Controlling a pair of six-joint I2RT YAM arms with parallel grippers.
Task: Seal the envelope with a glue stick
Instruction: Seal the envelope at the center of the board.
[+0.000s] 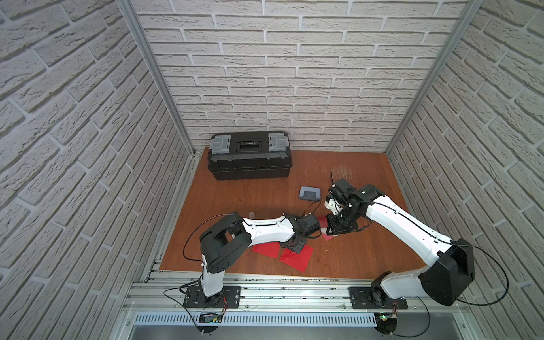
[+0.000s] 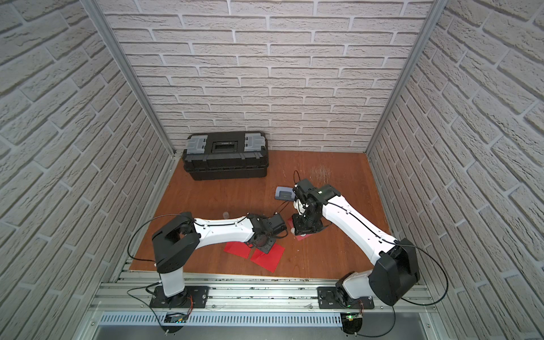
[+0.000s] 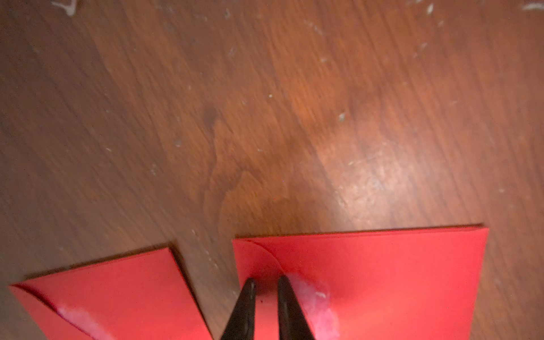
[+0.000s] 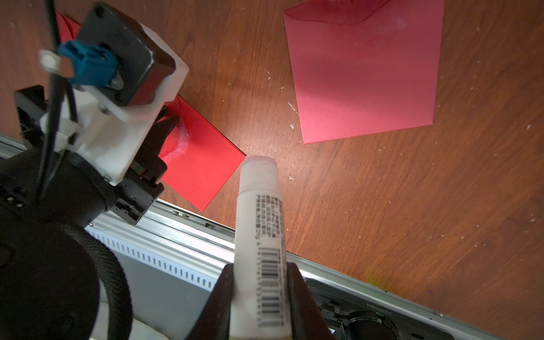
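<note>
My right end effector (image 4: 260,269) grips the glue stick (image 4: 259,206), held clear of the table (image 4: 382,206). My left end effector (image 3: 266,284), jaws a sliver apart and empty, presses the glue-smeared envelope (image 3: 382,265) beneath it. This looks like the sealing step; next, firm pressure along the flap.

The glue stick (image 4: 259,235) is seen as white, printed with grey lettering and a black barcode. One envelope (image 4: 365,76) is rendered in a dull, pinkish red; a second envelope (image 4: 203,173) in bright red, streaked with a whitish smear. The table (image 3: 265,117) is coloured reddish-brown, wood-grained and flecked with pale specks. The toolbox (image 1: 248,164) is black with grey latches, the hole punch (image 1: 308,193) grey-blue, and the walls (image 1: 294,73) are patterned as white brick.
</note>
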